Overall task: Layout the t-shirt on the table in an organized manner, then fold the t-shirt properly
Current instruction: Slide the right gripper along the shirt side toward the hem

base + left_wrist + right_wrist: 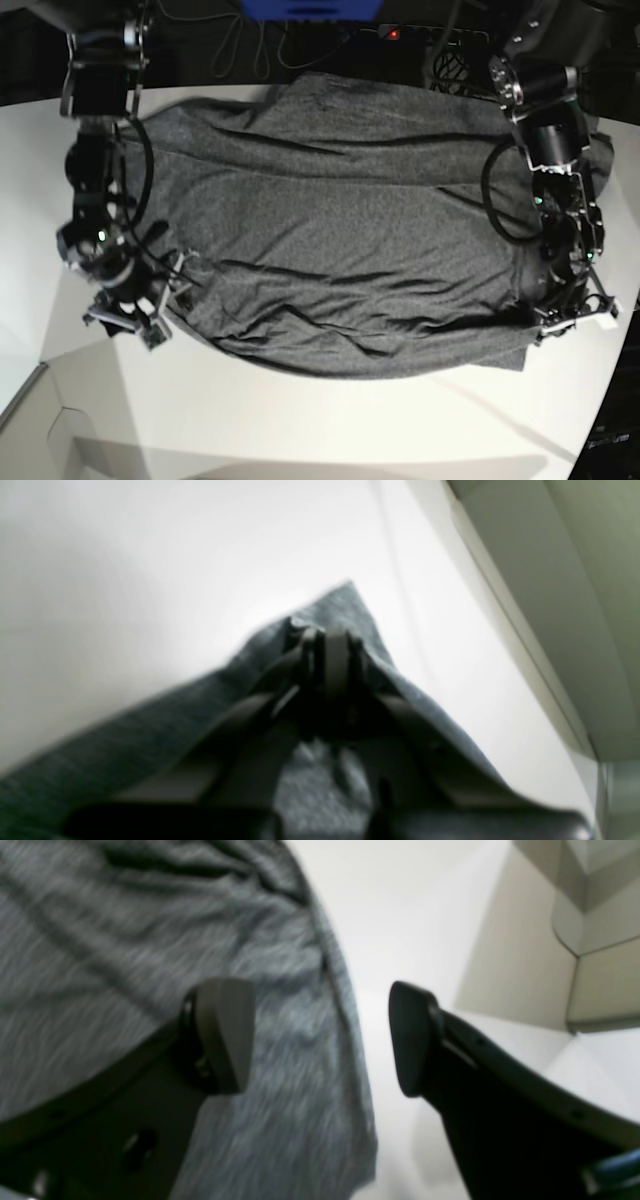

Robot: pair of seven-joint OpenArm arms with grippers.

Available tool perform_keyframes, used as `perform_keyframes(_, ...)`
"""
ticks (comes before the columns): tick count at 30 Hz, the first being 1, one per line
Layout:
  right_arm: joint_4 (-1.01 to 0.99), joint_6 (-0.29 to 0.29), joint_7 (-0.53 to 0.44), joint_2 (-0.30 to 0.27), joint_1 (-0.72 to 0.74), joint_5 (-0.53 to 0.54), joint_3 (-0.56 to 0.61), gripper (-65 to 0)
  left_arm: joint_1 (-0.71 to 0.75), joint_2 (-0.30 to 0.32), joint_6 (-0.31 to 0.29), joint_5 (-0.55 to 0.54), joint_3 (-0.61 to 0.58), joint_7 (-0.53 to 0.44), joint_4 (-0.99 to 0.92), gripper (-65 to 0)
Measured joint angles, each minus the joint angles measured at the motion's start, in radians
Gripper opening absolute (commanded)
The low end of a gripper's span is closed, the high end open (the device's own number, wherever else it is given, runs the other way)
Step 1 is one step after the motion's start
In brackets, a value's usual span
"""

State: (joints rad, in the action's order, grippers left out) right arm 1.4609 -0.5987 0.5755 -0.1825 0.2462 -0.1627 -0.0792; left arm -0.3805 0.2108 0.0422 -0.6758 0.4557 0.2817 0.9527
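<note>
White desk [330,420], curved edge; t-shirt [340,250] spread across it, long axis running side to side in base view; left tool [327,645] clenched on a shirt corner; right tool [320,1035] released, straddling the hem.

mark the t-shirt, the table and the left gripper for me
t-shirt [350,240], base view, middle of the spread grey cloth.
table [330,420], base view, bare white top in front of the shirt.
left gripper [332,652], left wrist view, tips of its fingers, shut on a corner of the t-shirt.
</note>
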Motion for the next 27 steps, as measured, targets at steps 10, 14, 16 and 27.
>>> perform_keyframes(10,-0.441,0.007,-0.094,0.045,0.237,0.000,0.001,-21.3,-0.003,0.024,-0.001,0.002,-0.007,0.008,-0.005,-64.8)
perform_keyframes(14,-0.578,0.008,-0.202,0.034,0.275,0.001,0.002,-21.4,-0.003,0.022,-0.001,0.002,-0.008,0.008,-0.005,-64.8)
perform_keyframes(16,-0.642,0.011,-0.246,0.021,0.291,-0.001,0.002,-21.4,-0.003,0.022,0.000,0.002,-0.008,0.008,-0.005,-64.8)
perform_keyframes(27,-0.814,0.196,-0.418,-0.008,0.319,-0.005,0.005,-21.5,-0.016,0.021,-0.001,0.002,-0.008,0.006,-0.005,-64.8)
